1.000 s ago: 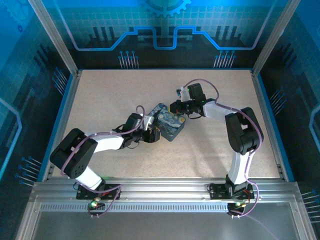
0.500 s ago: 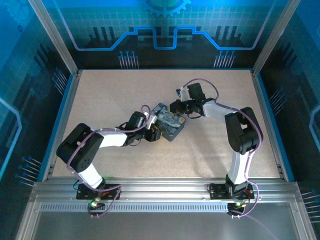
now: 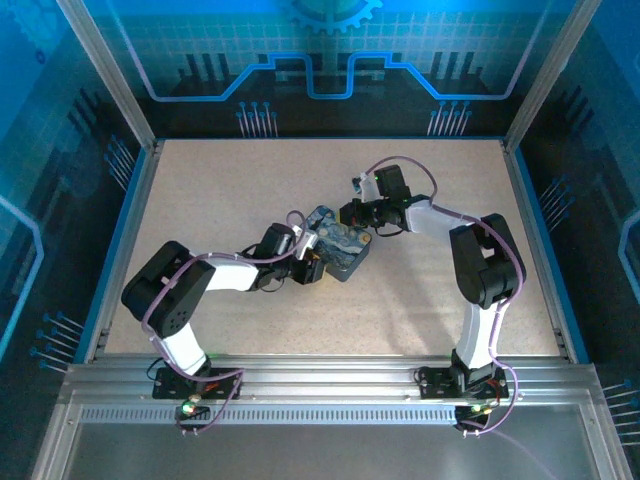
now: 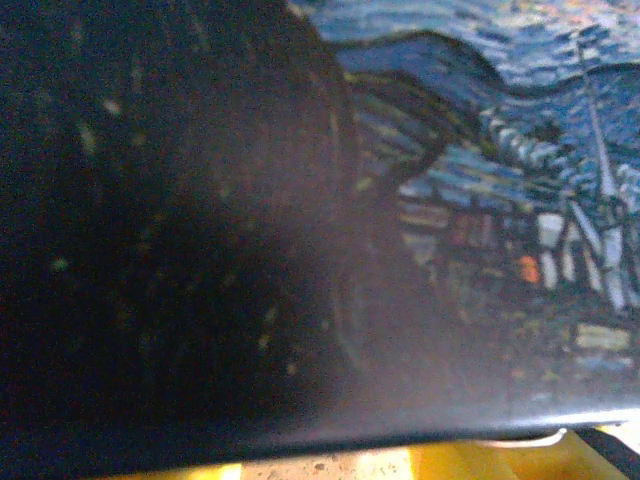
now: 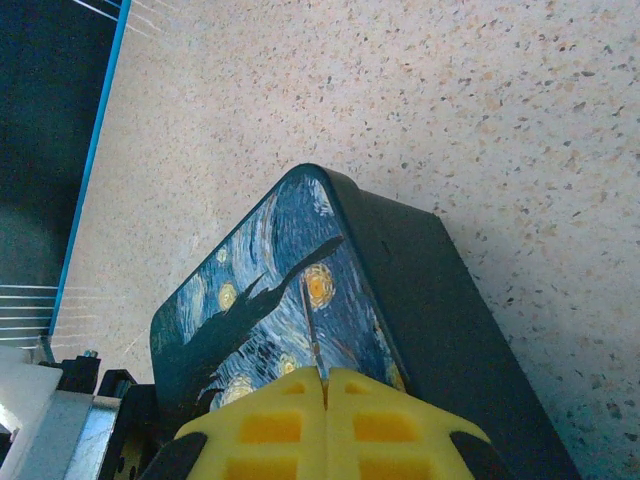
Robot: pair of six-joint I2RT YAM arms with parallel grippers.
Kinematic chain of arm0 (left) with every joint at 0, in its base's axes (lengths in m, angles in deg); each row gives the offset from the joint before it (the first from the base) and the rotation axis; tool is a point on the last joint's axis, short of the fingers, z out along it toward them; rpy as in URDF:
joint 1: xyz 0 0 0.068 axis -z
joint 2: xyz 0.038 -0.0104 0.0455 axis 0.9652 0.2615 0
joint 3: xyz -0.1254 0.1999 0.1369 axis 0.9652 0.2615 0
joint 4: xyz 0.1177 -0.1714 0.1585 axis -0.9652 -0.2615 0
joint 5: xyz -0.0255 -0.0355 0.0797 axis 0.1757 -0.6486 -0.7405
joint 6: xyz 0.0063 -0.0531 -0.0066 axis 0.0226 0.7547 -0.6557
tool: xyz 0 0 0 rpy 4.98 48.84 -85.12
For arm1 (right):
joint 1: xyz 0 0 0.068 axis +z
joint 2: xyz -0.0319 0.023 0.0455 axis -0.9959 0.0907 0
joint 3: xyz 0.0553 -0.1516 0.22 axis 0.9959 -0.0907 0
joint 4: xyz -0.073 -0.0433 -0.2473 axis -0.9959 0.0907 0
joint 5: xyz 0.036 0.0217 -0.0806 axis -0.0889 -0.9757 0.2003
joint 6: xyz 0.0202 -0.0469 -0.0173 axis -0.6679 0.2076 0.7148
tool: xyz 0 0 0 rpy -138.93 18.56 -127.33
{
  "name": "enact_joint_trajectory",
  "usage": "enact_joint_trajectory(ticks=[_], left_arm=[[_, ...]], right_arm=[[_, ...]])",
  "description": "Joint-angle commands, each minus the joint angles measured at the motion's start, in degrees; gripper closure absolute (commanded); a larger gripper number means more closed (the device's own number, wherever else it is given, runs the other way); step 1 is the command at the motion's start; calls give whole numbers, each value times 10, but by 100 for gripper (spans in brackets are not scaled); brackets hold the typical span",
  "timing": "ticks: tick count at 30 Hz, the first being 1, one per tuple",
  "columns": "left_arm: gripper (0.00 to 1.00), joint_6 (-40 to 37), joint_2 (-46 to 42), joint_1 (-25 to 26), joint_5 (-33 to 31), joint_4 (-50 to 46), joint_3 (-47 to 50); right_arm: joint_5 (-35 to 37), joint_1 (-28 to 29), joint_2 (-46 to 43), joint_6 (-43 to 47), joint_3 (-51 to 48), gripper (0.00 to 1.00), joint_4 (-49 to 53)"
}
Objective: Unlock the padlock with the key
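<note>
At the bottom edge of the overhead view both arms are bolted to the rail, and each reaches up the frame toward one tin (image 3: 338, 250) lying just left of the middle of the speckled table (image 3: 220, 190).

From the lower left, the left gripper (image 3: 312, 264) sits against the tin's lower-left side. Its wrist camera is pressed so close that the left part of the painted night-sky print (image 4: 480, 200) is a dark blur, with a strip of yellow fingers (image 4: 400, 465) along the bottom edge. Whether those jaws clamp the tin or merely stand beside it, I cannot tell.

The tin is rectangular with rounded corners, a starry blue picture on its lid (image 5: 255, 300) and plain dark walls. The lid is on, so what it holds is hidden.

Further up and to the right, the right gripper (image 3: 356, 224) hangs over the tin's upper-right end. In its wrist view the two yellow fingers are pressed together (image 5: 323, 378) at the bottom centre, pinching the key (image 5: 311, 322), a thin dark sliver that sticks out over the lid. Bare table (image 5: 500, 120) fills the upper right there.
</note>
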Motion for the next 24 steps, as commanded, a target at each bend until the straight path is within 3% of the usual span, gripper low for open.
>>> enact_joint_trajectory(ticks=[1, 13, 24], left_arm=[[56, 14, 13, 7, 21, 22, -12], [64, 26, 23, 18, 14, 32, -18], [61, 21, 29, 31, -9, 21, -23]], right_arm=[[24, 5, 22, 11, -1, 100, 46], [19, 7, 16, 4, -6, 100, 32], [18, 10, 9, -1, -6, 100, 29]])
